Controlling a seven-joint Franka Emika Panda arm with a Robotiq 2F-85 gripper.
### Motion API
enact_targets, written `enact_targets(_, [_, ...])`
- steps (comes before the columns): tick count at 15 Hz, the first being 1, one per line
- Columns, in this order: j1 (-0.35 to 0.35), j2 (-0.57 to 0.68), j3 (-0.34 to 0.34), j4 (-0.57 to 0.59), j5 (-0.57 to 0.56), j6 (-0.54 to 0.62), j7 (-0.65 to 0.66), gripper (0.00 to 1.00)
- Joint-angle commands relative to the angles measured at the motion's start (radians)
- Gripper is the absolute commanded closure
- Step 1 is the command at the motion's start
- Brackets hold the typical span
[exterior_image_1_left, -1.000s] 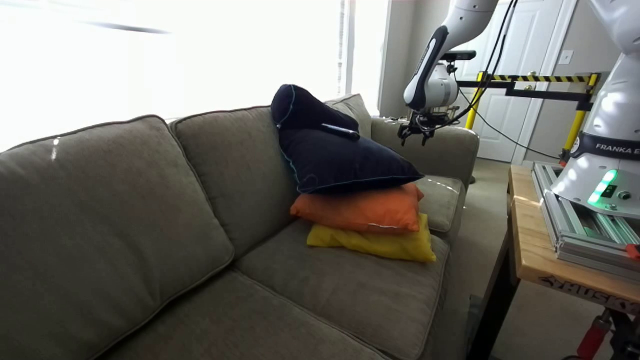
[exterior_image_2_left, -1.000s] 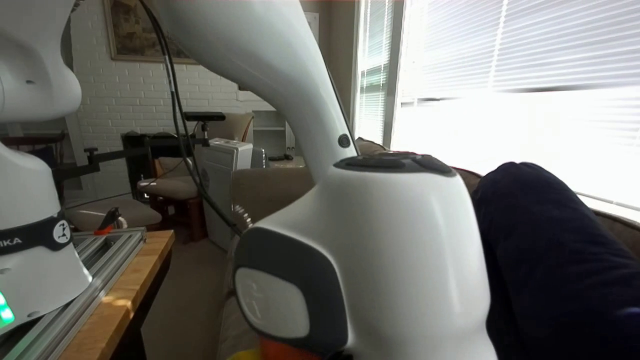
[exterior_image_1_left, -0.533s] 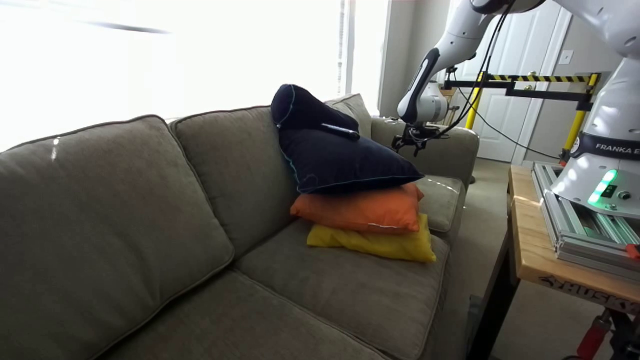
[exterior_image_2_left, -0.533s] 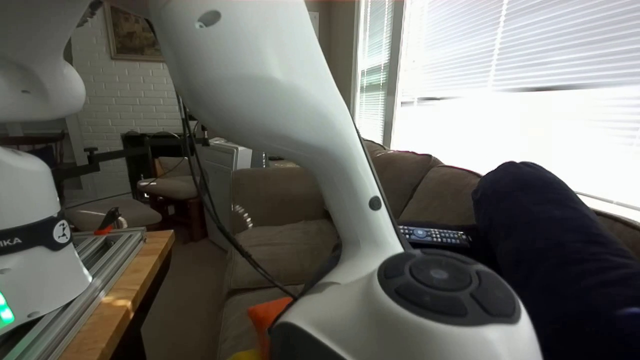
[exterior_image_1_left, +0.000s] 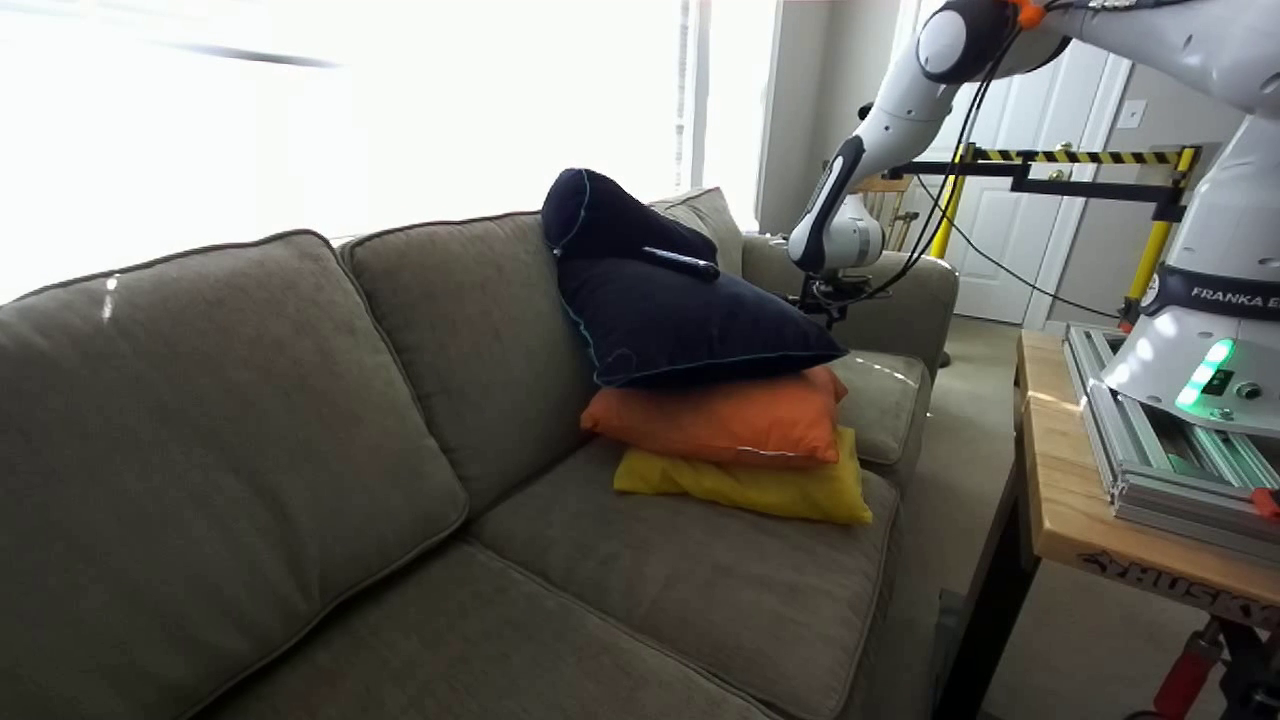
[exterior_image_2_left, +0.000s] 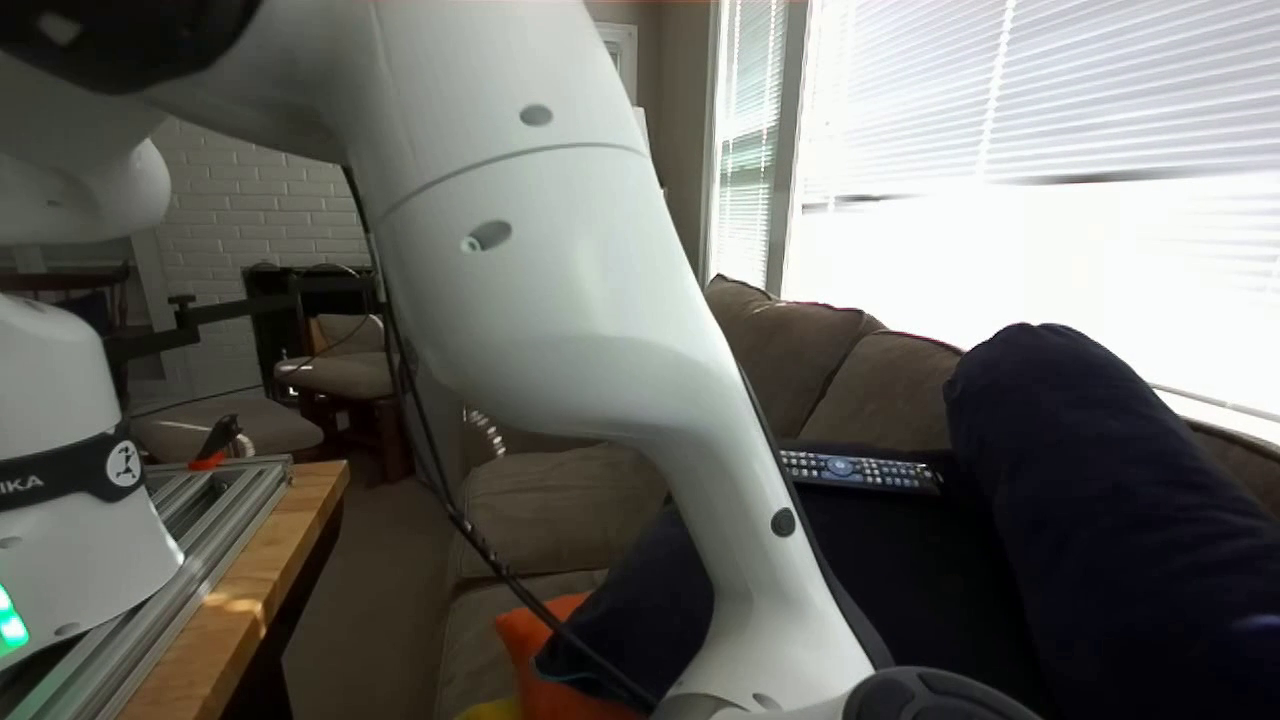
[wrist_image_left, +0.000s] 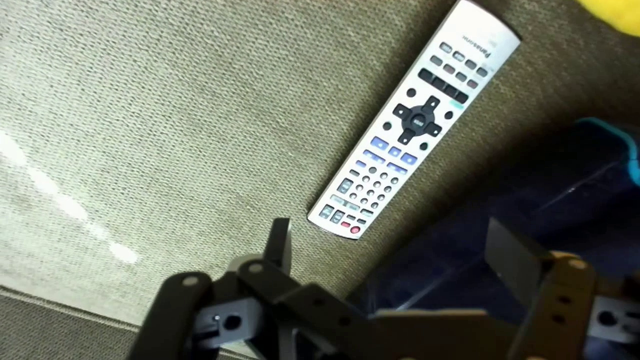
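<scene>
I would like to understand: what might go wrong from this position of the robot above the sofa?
The open pincer might bump the navy cushion, which appears behind one jaw in the wrist view. If that cushion shifts, the dark remote lying on it could slide off. Closing at this pose may also miss the silver remote, since the wrist view shows most of it outside the gap between the jaws.

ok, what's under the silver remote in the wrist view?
The couch seat: its fabric shows along both long sides of the silver remote. Anything directly beneath is covered by it and can't be seen.
</scene>
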Motion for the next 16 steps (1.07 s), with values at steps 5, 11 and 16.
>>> enact_targets(5, [-0.003, 0.023, 0.0, 0.038, -0.017, -0.004, -0.015, 0.0])
enact_targets(11, [-0.06, 0.123, 0.064, 0.165, -0.087, -0.042, -0.195, 0.0])
enact_targets(16, [0.006, 0.225, -0.008, 0.279, -0.041, -0.108, -0.025, 0.0])
